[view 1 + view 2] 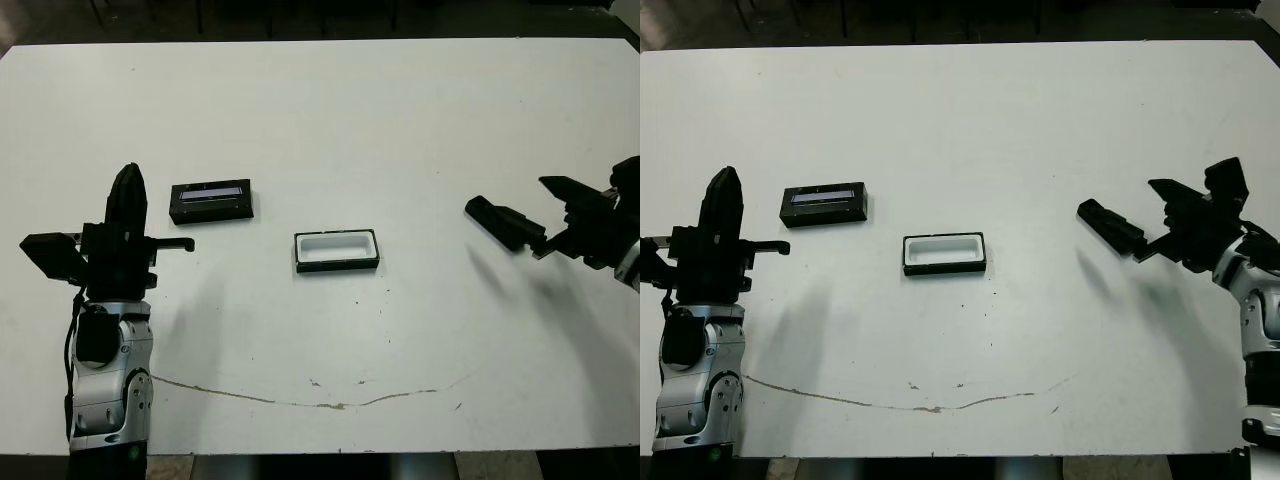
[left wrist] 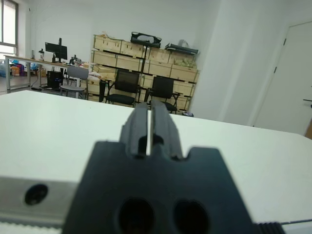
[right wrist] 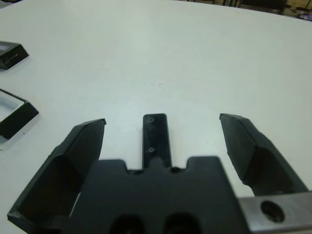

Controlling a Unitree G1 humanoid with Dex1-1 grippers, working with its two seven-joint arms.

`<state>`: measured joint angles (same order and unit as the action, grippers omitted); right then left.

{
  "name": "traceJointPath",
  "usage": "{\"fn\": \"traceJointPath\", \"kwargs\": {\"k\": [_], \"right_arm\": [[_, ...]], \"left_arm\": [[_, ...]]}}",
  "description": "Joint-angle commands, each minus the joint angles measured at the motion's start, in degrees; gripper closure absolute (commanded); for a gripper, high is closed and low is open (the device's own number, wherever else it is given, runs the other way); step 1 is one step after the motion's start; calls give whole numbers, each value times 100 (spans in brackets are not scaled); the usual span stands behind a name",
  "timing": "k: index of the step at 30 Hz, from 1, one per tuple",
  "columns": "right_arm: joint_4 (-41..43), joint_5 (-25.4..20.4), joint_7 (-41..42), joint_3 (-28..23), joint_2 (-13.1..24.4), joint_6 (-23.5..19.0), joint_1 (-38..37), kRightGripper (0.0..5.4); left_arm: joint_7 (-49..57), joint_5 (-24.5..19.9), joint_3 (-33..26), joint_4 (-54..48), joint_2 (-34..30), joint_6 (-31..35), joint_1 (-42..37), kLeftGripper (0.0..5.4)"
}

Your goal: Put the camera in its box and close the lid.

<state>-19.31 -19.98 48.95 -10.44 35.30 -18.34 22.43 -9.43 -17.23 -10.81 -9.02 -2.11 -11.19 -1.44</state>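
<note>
Camera (image 3: 155,136) on table, between spread right gripper (image 3: 163,146) fingers.

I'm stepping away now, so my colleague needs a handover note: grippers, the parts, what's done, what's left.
Left gripper: shut, empty, raised at the table's left.
Right gripper: open, empty, jaws either side of the camera on the table's right.
Box: mid-table, open, empty.
Lid: lying left of the box, apart from it.
Done: nothing yet.
Left: grasp camera, place it in the box, fit the lid.
</note>
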Motion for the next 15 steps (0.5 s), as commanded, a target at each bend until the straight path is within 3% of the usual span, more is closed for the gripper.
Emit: {"fn": "traceJointPath", "kwargs": {"k": [1,6,15], "right_arm": [[-86,63,86,41,49,63,-144,0],[-4,98,34,29,76,-68,-238,0],[-252,159,-56,26,-5,104,-379,0]], "left_arm": [[-42,-26,-25,64,-46,24,118,540],[-83,-28,-43,94,-54,-26,128,540],[-80,-92,-42,2,-50,57,193,540]]}}
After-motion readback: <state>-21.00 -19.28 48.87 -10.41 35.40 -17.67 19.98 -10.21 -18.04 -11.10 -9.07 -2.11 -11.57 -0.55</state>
